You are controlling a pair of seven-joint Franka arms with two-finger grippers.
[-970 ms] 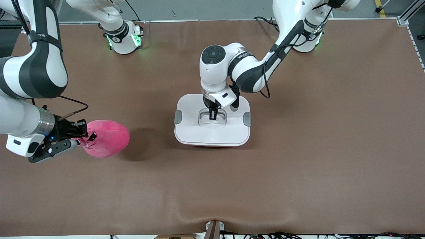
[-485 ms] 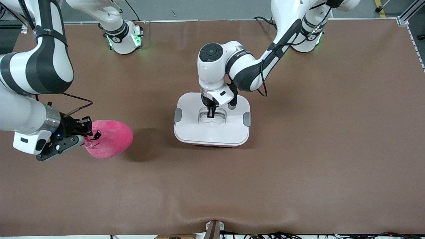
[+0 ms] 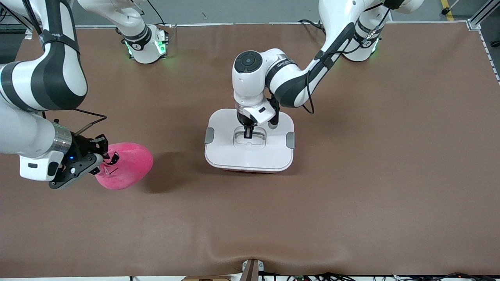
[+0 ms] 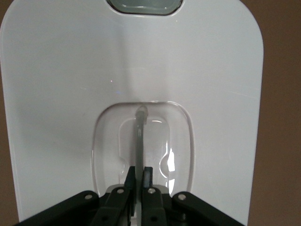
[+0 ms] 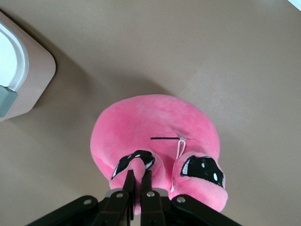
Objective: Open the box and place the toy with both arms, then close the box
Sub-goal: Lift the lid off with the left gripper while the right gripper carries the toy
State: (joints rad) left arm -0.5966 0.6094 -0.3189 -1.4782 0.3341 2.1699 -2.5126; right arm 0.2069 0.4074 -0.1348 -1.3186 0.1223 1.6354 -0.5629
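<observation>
The box stands mid-table with its white lid on, grey clips at both ends and a strip of red base showing. My left gripper reaches down into the lid's clear recessed handle and is shut on it. In the left wrist view its fingers pinch the thin clear handle rib of the lid. The pink toy hangs high over the table toward the right arm's end, with my right gripper shut on it. The right gripper pinches a fold by the toy's eye.
The brown table spreads around the box. A dark shadow lies between toy and box. The right wrist view shows the box's corner with a grey clip. Both arm bases stand at the table's farthest edge.
My left gripper has shut on the lid's handle rib. The right gripper has shifted slightly with the toy still in it.
</observation>
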